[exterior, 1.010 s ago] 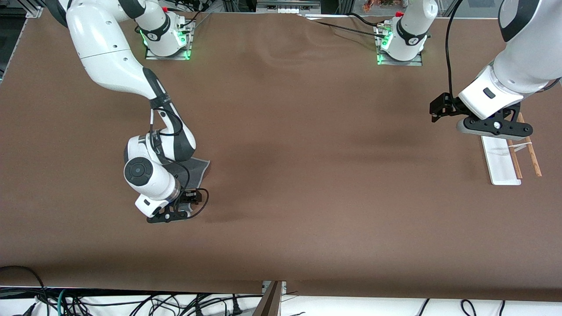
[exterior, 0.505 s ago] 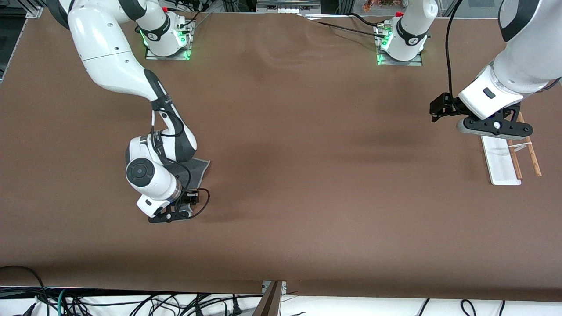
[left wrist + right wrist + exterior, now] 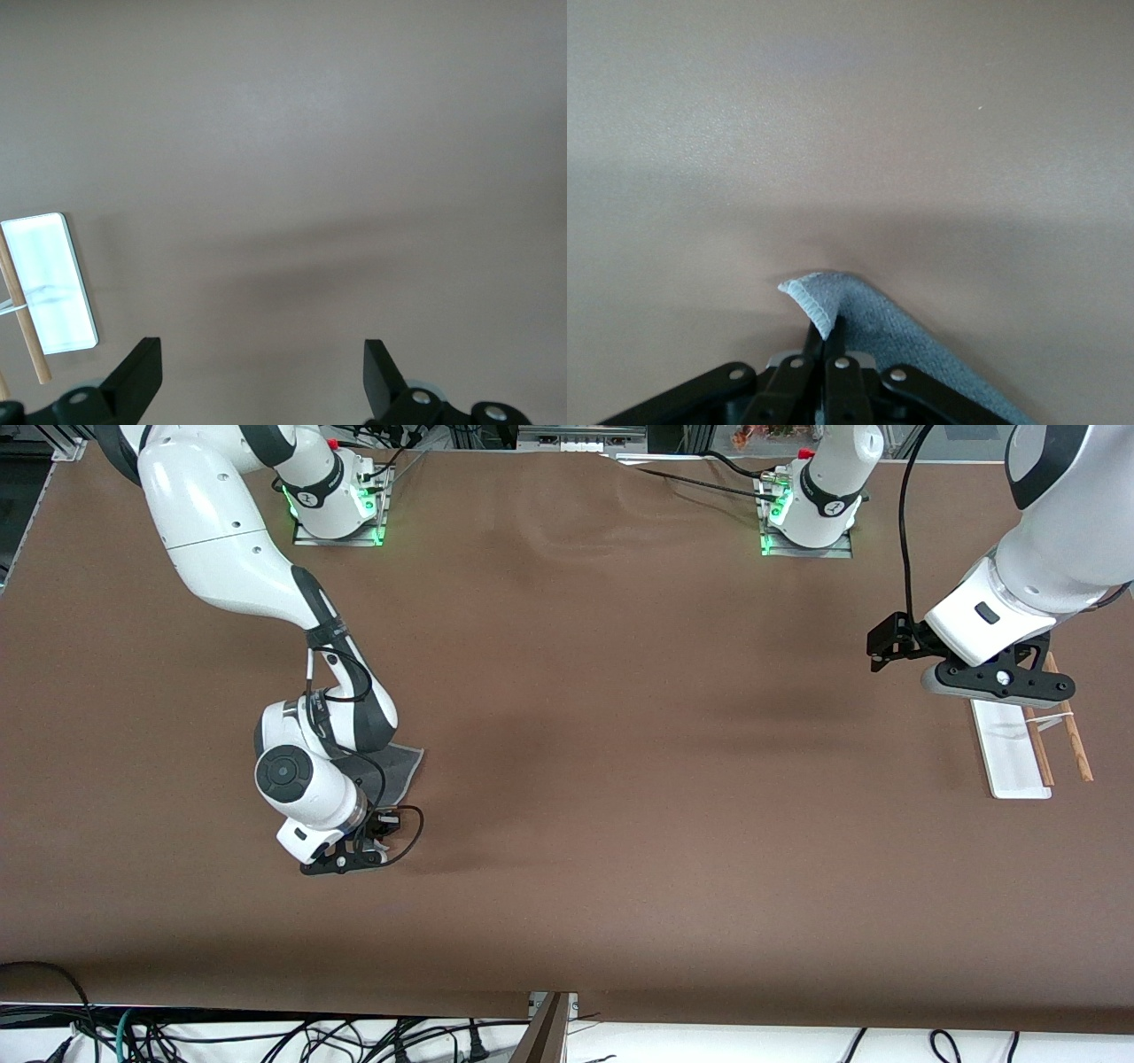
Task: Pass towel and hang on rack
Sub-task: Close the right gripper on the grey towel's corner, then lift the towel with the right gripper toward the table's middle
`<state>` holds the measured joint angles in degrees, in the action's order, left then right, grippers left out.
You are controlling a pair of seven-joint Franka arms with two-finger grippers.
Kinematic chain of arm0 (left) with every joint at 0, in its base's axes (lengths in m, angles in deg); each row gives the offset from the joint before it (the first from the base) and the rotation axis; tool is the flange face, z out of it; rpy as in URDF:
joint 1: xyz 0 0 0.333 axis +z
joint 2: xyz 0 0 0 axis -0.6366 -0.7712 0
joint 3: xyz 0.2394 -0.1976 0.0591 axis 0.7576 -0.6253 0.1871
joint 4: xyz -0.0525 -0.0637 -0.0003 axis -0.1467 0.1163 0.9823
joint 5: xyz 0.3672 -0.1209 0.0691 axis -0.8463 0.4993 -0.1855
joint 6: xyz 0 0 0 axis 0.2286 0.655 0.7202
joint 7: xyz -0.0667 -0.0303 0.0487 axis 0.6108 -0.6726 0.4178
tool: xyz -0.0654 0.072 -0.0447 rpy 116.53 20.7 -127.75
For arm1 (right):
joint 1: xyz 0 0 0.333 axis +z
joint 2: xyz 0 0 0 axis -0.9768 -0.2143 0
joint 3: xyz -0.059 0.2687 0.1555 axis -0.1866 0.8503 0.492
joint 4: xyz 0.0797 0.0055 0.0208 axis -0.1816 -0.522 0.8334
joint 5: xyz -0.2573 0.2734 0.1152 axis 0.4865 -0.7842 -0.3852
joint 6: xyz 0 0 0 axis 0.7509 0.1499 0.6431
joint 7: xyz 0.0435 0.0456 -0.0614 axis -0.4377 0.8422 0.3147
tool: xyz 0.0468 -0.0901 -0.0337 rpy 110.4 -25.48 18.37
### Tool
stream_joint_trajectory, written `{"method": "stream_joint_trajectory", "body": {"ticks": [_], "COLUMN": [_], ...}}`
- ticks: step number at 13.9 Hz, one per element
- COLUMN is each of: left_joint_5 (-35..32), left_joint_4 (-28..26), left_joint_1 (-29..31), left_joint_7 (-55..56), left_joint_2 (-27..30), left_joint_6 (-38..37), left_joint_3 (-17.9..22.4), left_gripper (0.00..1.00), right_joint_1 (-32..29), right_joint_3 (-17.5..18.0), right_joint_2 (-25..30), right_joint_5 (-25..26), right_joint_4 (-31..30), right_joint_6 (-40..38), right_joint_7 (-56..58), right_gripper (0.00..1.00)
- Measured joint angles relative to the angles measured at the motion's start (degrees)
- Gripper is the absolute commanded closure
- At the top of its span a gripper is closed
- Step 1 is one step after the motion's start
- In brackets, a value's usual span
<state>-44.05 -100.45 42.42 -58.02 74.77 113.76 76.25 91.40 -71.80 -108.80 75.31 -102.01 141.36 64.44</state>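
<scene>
Brown cloth covers the whole tabletop (image 3: 620, 691), bare apart from the two things of the task, which sit well apart at its two ends.

Toward the right arm's end, that arm is bent low over the towel (image 3: 403, 763). A second ago its jaws stood apart above the cloth; now the right end effector (image 3: 344, 863) has closed on the towel's corner nearest the front camera. The right wrist view shows this best: the dark fingers meet on the pale stitched hem, and the pinched corner of the towel (image 3: 824, 305) curls up off the surface while the rest runs flat under the wrist. The arm itself has barely shifted over that second, so the only real change is the closing.

I read this as the pick step just completed. The towel appears secured but not yet lifted, and the pass and the hanging are still ahead.

Toward the left arm's end, the left end effector (image 3: 997, 682) waits in the air over the rack's end farther from the front camera, unmoved, with its jaws wide apart and nothing between them. The rack (image 3: 1010, 753) rests on the surface with its two wooden rods (image 3: 1074, 735) along the white base, also seen in the left wrist view (image 3: 49, 283)
</scene>
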Motion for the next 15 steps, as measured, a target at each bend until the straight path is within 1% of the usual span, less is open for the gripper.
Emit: {"method": "stream_joint_trajectory", "body": {"ticks": [2, 3, 5, 7, 10, 11, 13, 15], "left_joint_5": [0.0, 0.0, 0.0, 0.0, 0.0, 0.0, 0.0, 0.0], "left_joint_4": [0.0, 0.0, 0.0, 0.0, 0.0, 0.0, 0.0, 0.0], "left_joint_1": [0.0, 0.0, 0.0, 0.0, 0.0, 0.0, 0.0, 0.0], "left_joint_7": [0.0, 0.0, 0.0, 0.0, 0.0, 0.0, 0.0, 0.0], "left_joint_2": [0.0, 0.0, 0.0, 0.0, 0.0, 0.0, 0.0, 0.0], "left_joint_6": [0.0, 0.0, 0.0, 0.0, 0.0, 0.0, 0.0, 0.0], "left_joint_3": [0.0, 0.0, 0.0, 0.0, 0.0, 0.0, 0.0, 0.0], "left_gripper": [0.0, 0.0, 0.0, 0.0, 0.0, 0.0, 0.0, 0.0], "right_joint_1": [0.03, 0.09, 0.29, 0.52, 1.1, 1.34, 1.72, 1.84], "right_joint_3": [0.08, 0.14, 0.3, 0.82, 2.09, 2.83, 4.48, 6.34], "right_joint_2": [0.03, 0.12, 1.28, 4.12, 8.11, 8.67, 8.87, 8.88], "right_joint_5": [0.0, -0.01, -0.99, -4.72, -9.65, -11.33, -16.28, -20.4], "right_joint_4": [0.41, 1.21, 4.16, 6.88, 10.09, 11.34, 14.34, 16.77], "right_joint_6": [-0.96, -3.11, -10.6, -20.17, -31.06, -34.07, -39.34, -42.28], "right_joint_7": [0.0, 0.0, -0.03, -0.08, -2.88, -4.82, -10.79, -16.96], "right_gripper": [1.0, 1.0, 1.0, 1.0, 1.0, 1.0, 1.0, 1.0]}}
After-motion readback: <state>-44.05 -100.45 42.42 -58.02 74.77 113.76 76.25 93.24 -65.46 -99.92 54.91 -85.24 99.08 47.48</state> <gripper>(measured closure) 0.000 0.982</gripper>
